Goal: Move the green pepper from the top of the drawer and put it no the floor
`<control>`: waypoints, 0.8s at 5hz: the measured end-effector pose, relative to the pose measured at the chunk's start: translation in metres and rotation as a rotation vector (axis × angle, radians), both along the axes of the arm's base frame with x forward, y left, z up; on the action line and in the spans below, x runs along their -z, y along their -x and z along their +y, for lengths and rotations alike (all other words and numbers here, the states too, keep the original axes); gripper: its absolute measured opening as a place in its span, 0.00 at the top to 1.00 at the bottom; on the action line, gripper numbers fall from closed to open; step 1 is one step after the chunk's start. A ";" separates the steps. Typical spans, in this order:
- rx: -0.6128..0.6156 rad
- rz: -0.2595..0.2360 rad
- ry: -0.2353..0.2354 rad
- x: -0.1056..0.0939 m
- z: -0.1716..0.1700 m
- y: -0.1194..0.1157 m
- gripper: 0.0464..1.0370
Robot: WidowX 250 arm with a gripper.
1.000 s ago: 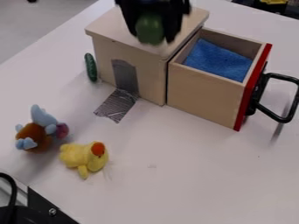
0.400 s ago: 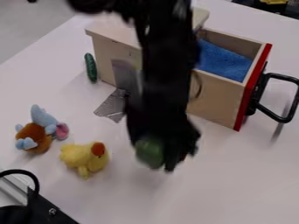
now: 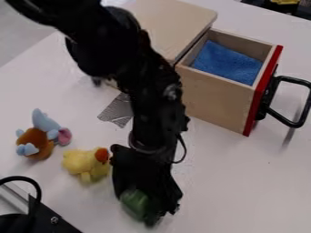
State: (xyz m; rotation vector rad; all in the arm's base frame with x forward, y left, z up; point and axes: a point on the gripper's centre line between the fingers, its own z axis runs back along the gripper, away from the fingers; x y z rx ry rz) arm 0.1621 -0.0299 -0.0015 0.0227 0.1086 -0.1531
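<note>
My gripper [image 3: 148,211] hangs low over the front of the white table, right of the yellow plush duck, and is shut on the green pepper [image 3: 135,203]. The pepper shows at the left side of the fingers. Whether its underside touches the table I cannot tell. Behind, the wooden drawer box [image 3: 176,20] has its drawer [image 3: 215,98] pulled out to the right, with a blue cloth inside; the arm covers the box's front left part.
The yellow duck [image 3: 85,164] lies close beside the gripper's left. A brown and blue plush toy [image 3: 39,141] sits farther left. A black handle [image 3: 294,102] juts from the red drawer front. Black and metal hardware [image 3: 36,214] occupies the lower left corner.
The gripper has come from above the wooden box forward and down to the front of the table, carrying the green pepper. The toys and drawer have stayed put.
</note>
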 end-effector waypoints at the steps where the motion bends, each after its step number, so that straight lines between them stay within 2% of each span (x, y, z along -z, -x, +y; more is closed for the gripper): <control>1: 0.012 0.010 -0.007 0.003 0.002 0.004 0.03; 2: 0.022 -0.003 -0.015 -0.006 0.005 0.013 0.04; 3: 0.020 -0.114 0.015 -0.052 0.004 0.013 0.04; 4: 0.024 -0.198 0.038 -0.094 0.007 0.017 0.04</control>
